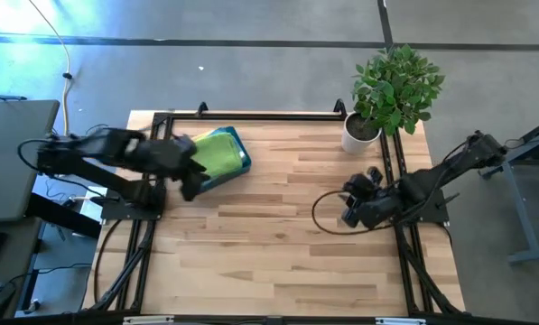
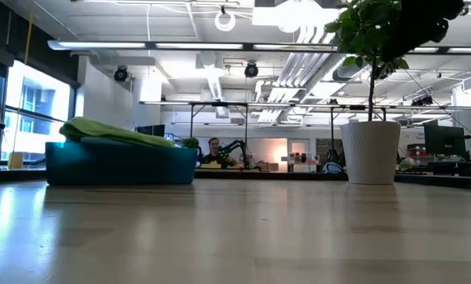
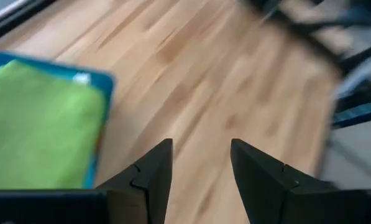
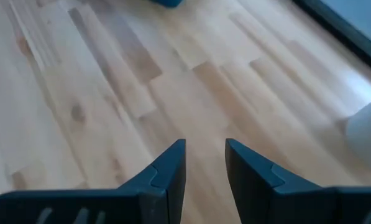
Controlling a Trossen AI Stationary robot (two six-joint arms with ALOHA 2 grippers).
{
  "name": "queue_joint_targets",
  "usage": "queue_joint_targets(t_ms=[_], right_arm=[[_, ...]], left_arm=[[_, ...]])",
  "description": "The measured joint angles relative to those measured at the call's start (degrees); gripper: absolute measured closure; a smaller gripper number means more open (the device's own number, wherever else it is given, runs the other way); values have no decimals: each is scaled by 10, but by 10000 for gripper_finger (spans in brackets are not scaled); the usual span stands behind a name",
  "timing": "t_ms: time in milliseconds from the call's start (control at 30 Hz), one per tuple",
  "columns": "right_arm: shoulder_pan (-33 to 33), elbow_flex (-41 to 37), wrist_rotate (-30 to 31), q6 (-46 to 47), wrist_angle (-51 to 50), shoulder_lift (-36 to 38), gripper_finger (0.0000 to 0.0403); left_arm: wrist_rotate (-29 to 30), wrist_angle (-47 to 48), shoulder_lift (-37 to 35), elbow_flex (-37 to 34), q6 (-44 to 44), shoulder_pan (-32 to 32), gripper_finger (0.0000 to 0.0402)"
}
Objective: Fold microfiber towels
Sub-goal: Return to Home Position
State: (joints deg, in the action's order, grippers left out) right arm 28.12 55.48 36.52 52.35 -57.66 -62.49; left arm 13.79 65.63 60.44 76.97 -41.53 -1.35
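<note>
A lime green microfiber towel (image 1: 217,153) lies folded on top inside a teal tray (image 1: 245,159) at the table's far left; the low view shows the towel (image 2: 113,132) heaped above the tray's wall (image 2: 117,164). My left gripper (image 1: 190,185) hovers at the tray's near edge, raised off the table, open and with nothing in it (image 3: 201,146); its wrist view shows the towel (image 3: 39,124) and the tray's corner (image 3: 104,81) off to one side. My right gripper (image 1: 348,206) hangs mostly closed over bare wood at the table's right, also with nothing between its fingers (image 4: 205,144).
A potted plant in a white pot (image 1: 361,134) stands at the far right corner (image 2: 371,150). Black frame rails run along the table's left, far and right edges. A black cable loop (image 1: 328,217) sticks out from my right arm above the wood. Bare wood spans the middle and near side.
</note>
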Motion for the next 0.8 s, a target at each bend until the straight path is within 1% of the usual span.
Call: queue_joint_targets(t_ms=[133, 267, 433, 600, 633, 700, 800], right_arm=[[-32, 0, 1, -53, 0, 35, 299], [-65, 0, 6, -63, -16, 74, 300], [-84, 0, 21, -63, -28, 113, 300], [-86, -2, 40, -49, -38, 135, 300], [-86, -10, 42, -47, -31, 139, 300], [-86, -50, 41, -44, 4, 155, 300], [-86, -148, 21, -35, 121, 191, 300]], left_arm=[[33, -52, -64, 0, -8, -61, 251], [71, -106, -95, 0, 58, -134, 251], [112, -135, -103, 0, 131, -216, 251], [144, -129, -103, -1, 152, -291, 251], [152, -128, -103, -1, 153, -304, 251], [171, -126, -103, -1, 153, -329, 251], [208, -125, -109, -1, 131, -363, 251]])
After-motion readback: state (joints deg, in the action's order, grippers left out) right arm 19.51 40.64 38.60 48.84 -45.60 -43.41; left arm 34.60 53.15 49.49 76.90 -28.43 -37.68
